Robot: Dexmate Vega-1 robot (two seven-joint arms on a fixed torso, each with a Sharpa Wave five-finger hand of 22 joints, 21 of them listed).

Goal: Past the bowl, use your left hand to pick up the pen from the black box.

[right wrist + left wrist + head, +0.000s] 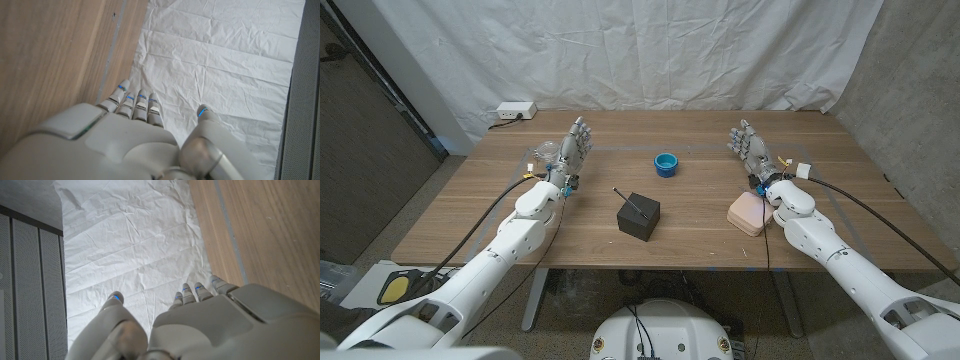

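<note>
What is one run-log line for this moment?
left hand: open, empty | right hand: open, empty | pen: on black box | blue bowl: beyond box

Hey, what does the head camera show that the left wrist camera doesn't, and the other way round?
Head view alone: the pen lying on the black box, the blue bowl beyond it, a pink block by the right hand, and a power strip. Left wrist view alone: a dark panelled wall. Both: the left hand holding nothing, the wooden table and the white backdrop.
</note>
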